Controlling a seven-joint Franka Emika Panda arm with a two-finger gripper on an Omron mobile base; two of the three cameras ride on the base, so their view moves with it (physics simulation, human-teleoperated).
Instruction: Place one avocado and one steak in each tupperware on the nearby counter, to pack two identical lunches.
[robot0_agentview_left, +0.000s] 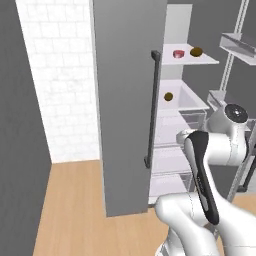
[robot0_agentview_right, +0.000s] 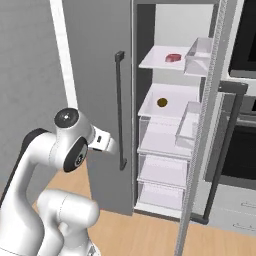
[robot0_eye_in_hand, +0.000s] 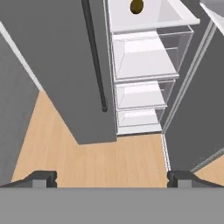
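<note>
Your gripper (robot0_eye_in_hand: 112, 177) hangs spread wide and empty, with the nearer avocado (robot0_eye_in_hand: 136, 6) at twelve o'clock, well ahead on the fridge shelf (robot0_eye_in_hand: 170, 17).

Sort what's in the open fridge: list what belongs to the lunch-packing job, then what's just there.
For the job:
- steak, upper shelf
- avocado, upper shelf beside the steak
- avocado, shelf below
- gripper, open, holding nothing

Just there:
- clear drawers
- closed fridge door with its dark handle
- oven
</note>
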